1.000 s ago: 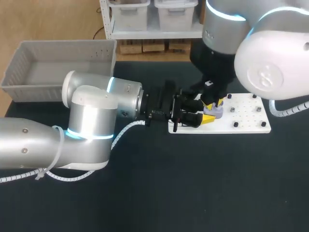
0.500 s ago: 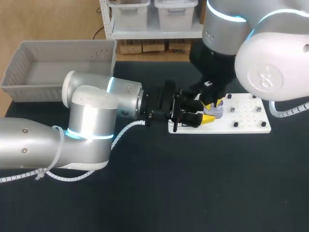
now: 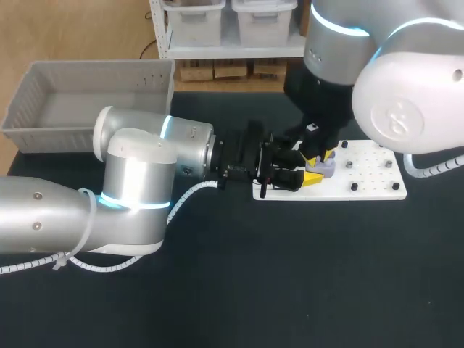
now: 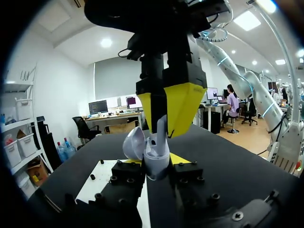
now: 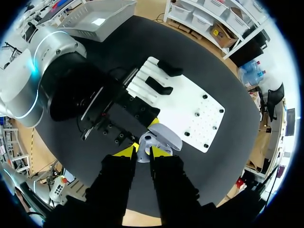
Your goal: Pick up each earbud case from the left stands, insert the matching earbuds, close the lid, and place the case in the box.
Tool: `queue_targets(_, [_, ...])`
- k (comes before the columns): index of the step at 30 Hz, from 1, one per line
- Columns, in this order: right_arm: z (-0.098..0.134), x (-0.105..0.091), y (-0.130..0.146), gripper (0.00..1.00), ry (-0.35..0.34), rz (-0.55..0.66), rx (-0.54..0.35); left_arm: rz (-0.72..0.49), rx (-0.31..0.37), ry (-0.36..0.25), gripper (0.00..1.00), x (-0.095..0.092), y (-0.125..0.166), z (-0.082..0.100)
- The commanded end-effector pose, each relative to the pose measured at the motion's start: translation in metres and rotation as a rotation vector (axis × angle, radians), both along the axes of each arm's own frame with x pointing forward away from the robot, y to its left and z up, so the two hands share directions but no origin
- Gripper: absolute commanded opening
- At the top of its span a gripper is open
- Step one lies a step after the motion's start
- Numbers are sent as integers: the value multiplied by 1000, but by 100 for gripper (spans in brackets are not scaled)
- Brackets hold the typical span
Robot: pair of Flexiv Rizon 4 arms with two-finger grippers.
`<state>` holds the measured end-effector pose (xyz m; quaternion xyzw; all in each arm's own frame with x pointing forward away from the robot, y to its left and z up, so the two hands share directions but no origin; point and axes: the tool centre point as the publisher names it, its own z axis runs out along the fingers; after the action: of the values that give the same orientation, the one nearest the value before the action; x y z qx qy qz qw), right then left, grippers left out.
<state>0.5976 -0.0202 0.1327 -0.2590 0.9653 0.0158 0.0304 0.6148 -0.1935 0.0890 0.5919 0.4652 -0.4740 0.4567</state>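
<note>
- Left gripper (image 4: 155, 160) is clamping the lavender case (image 5: 160, 136) from both sides, holding it just over the left end of the white plate (image 3: 373, 181), right of the table's (image 3: 290, 290) middle.
- Case is sitting open, with its lid (image 4: 134, 144) tipped back; a smooth, rounded, glossy plastic shell.
- Right gripper (image 5: 143, 152) is coming straight down on it, fingers pinching what looks like a pale earbud (image 4: 161, 129), its lower end inside the case body.
- Judging the insert step as in progress; can't tell whether another bud is already seated.
- Black blocky stands (image 5: 159, 85) are sitting bare on the plate's left end; the plate is flat, matte and studded with small pegs.
- Grey ribbed plastic box (image 3: 51, 138) is waiting at the table's far left corner, no case showing inside.
- Still pending: closing the lid, dropping the case in the box.
</note>
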Motion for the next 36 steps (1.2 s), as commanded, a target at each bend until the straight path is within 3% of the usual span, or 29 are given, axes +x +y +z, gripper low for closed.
queue_targets(1, [-1, 2, 0, 0, -3, -3, 0, 5, -4, -3, 0, -1, 0, -1])
queue_targets(36, [-10, 8, -2, 0, 0, -13, -3, 5, -4, -3, 0, -1, 0, -1])
